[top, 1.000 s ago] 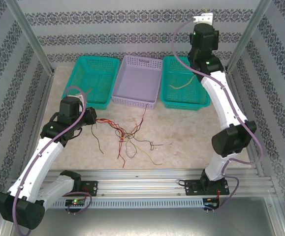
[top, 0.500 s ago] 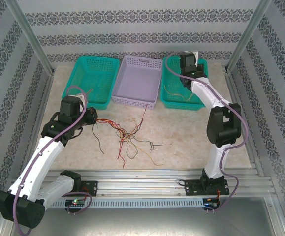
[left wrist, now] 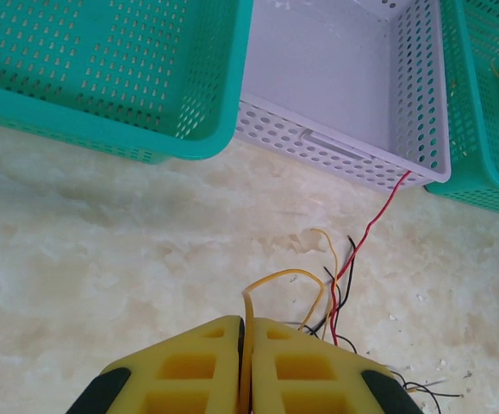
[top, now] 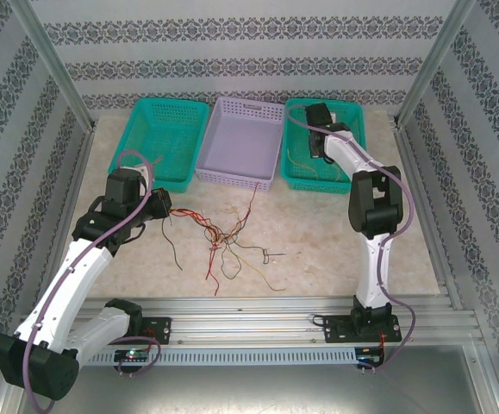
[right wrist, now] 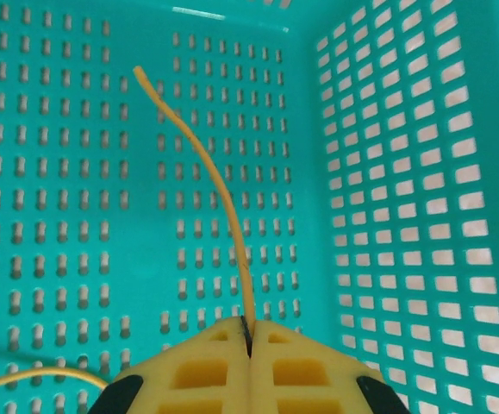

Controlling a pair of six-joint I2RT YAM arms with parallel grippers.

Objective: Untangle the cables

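Patterned wallpaper walls enclose a pale marbled tabletop (top: 335, 241). A lilac basket (top: 242, 138) sits at its far edge, with a teal basket on either side.

The task looks partly done. Just in front of the lilac basket, most of the cables (top: 227, 241) lie in a loose red, yellow and dark knot. One red cable (left wrist: 374, 220) reaches the basket's front wall. Left of that knot, the left claw (left wrist: 242, 323) is pinched tight on a yellow cable (left wrist: 283, 276) leading from it.

In the right teal basket (top: 318, 183), the right claw (right wrist: 247, 326) is pinched on a yellow strand (right wrist: 219, 198), not yet let go. More yellow wire (right wrist: 34, 375) lies on that basket's floor. The lilac basket looks bare. The left teal basket (top: 176, 129) may hold a thin dark strand; I cannot tell.
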